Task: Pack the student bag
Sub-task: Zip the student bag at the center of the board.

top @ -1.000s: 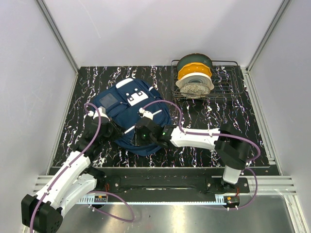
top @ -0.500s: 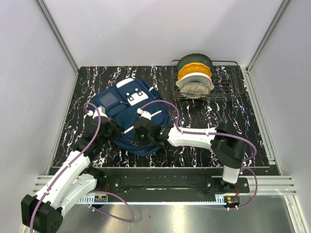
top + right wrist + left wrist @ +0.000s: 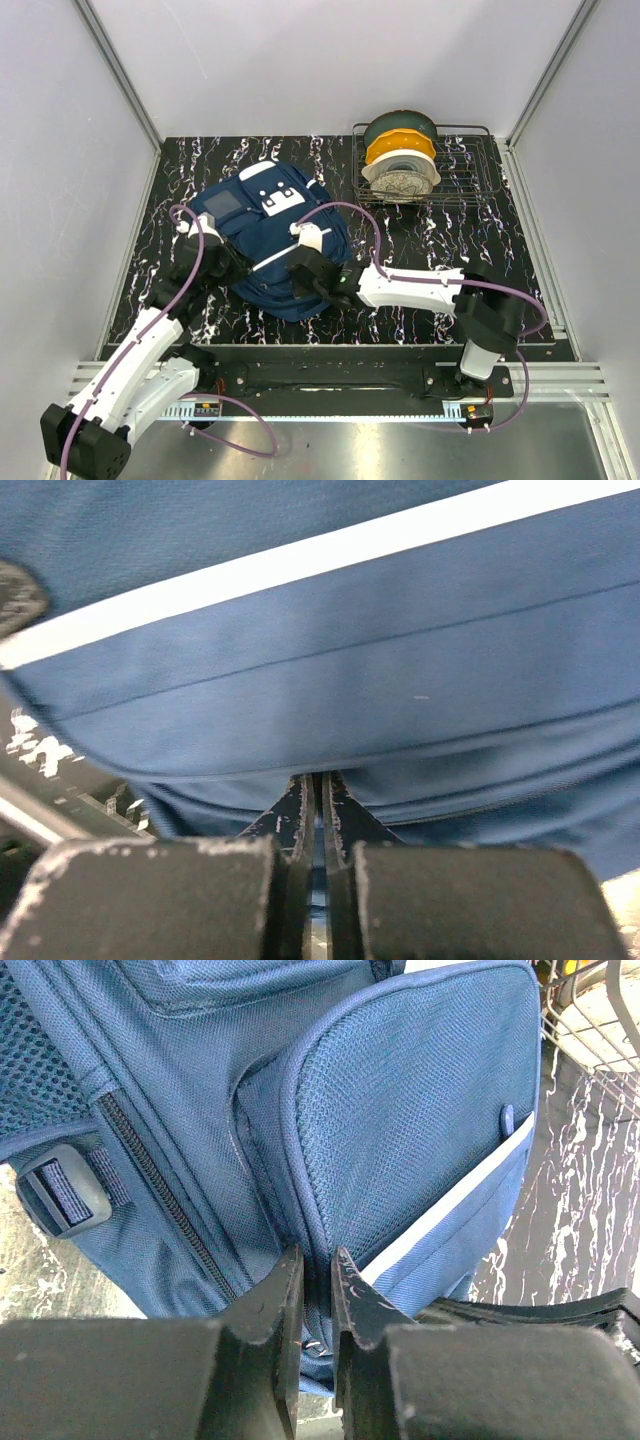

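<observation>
The left pincer [image 3: 315, 1272] is seen nearly pressed together, and a fold of the bag [image 3: 400, 1130] is pinched between its fingers, low in the centre of the left wrist view. A zip [image 3: 160, 1195] and a grey buckle [image 3: 62, 1192] are seen to the left of it. The right pincer [image 3: 320, 798] is pressed together, its tips set against the bag's lower seam under a white stripe [image 3: 300, 568]; whether cloth is caught there cannot be told. In the top view the bag is laid left of centre on the dark marbled table [image 3: 430, 250], and a wire rack [image 3: 470, 165] is placed at upper right.
</observation>
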You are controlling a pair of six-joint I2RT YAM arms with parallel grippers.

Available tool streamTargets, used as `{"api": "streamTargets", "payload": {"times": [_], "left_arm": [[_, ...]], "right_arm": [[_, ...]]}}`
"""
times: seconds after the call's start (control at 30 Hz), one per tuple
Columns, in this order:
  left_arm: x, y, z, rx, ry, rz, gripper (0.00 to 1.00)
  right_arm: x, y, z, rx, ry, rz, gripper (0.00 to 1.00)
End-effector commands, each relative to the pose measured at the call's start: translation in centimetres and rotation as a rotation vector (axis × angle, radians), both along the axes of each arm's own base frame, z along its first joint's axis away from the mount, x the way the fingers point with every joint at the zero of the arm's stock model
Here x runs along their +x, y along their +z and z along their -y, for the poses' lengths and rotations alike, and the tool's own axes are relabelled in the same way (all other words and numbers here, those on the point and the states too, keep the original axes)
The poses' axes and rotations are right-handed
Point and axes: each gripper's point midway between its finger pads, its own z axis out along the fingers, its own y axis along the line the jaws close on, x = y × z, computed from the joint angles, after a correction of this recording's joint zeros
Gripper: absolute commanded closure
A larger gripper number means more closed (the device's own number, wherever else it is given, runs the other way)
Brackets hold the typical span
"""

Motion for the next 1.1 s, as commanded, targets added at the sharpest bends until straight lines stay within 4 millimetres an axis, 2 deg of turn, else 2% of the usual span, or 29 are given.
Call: {"api": "streamTargets", "payload": {"times": [0.0,0.13,0.17,0.27,0.33,0.37,0.4,0.43,0.47,0.5,0.53,0.57,0.63,0.67,0.73,0.77,0.8,0.87,0.9,0.97,1.03,1.07], "left_arm": [[1.8,5.1,-0.6,-0.010,0.020,0.149,1.00],[1.7,5.1,-1.3,0.004,0.032,0.140,1.00],[1.7,5.2,-1.6,0.010,0.038,0.141,1.00],[1.5,5.3,-2.2,0.024,0.037,0.140,1.00],[1.6,5.4,-2.2,0.023,0.014,0.138,1.00],[1.9,5.3,-2.8,0.046,0.012,0.139,1.00],[2.2,4.7,-2.5,0.043,-0.020,0.107,1.00],[2.5,5.2,-2.0,0.026,-0.064,0.103,1.00],[3.0,5.2,-2.7,0.046,-0.073,0.099,1.00],[3.5,4.4,-2.4,0.032,-0.109,0.055,1.00],[4.1,4.9,-2.6,0.023,-0.122,0.058,1.00],[4.8,4.9,-3.8,0.032,-0.109,0.050,1.00],[6.0,4.7,-4.4,0.009,-0.125,0.020,1.00],[6.6,4.1,-5.5,0.004,-0.109,-0.007,0.95],[7.4,4.9,-5.6,-0.027,-0.123,0.017,0.76],[7.5,5.2,-5.2,-0.049,-0.140,0.030,0.45],[7.2,5.4,-4.4,-0.086,-0.172,0.037,0.33],[6.9,6.6,-3.5,-0.135,-0.192,0.093,0.19],[6.3,6.0,-3.3,-0.150,-0.190,0.081,0.15],[5.0,5.9,-3.1,-0.161,-0.180,0.085,0.11],[3.2,4.0,-3.2,-0.169,-0.150,0.025,0.07],[2.4,4.3,-3.2,-0.171,-0.137,0.041,0.05]], "right_arm": [[3.2,-1.5,7.5,-0.288,-0.132,0.166,1.00],[4.5,-2.1,10.3,-0.296,-0.197,0.141,1.00],[5.7,-2.2,11.6,-0.292,-0.234,0.124,1.00],[7.1,-1.5,12.4,-0.232,-0.215,0.116,1.00],[7.6,0.1,11.4,-0.186,-0.141,0.172,1.00],[7.5,0.7,10.7,-0.162,-0.099,0.188,1.00],[6.8,1.0,9.5,-0.125,-0.019,0.175,1.00],[6.6,2.1,8.7,-0.083,0.022,0.199,1.00],[6.1,2.6,8.2,-0.051,0.054,0.194,1.00],[5.1,3.2,7.2,0.003,0.111,0.180,1.00],[4.3,4.2,6.8,0.048,0.141,0.190,1.00],[3.8,5.3,6.1,0.093,0.169,0.215,1.00],[1.7,6.5,5.1,0.092,0.233,0.261,1.00],[1.0,6.8,4.8,0.084,0.247,0.269,1.00],[-0.2,6.8,4.2,0.081,0.269,0.233,1.00],[-0.9,6.6,3.7,0.093,0.299,0.213,1.00],[-1.0,6.4,3.5,0.093,0.296,0.204,1.00],[-0.7,5.4,3.2,0.096,0.239,0.163,1.00],[-0.6,5.1,3.1,0.094,0.225,0.154,1.00],[-0.1,4.2,2.9,0.081,0.185,0.129,1.00],[0.4,3.6,2.7,0.074,0.155,0.112,1.00],[0.5,3.5,2.5,0.074,0.150,0.110,1.00]]}}
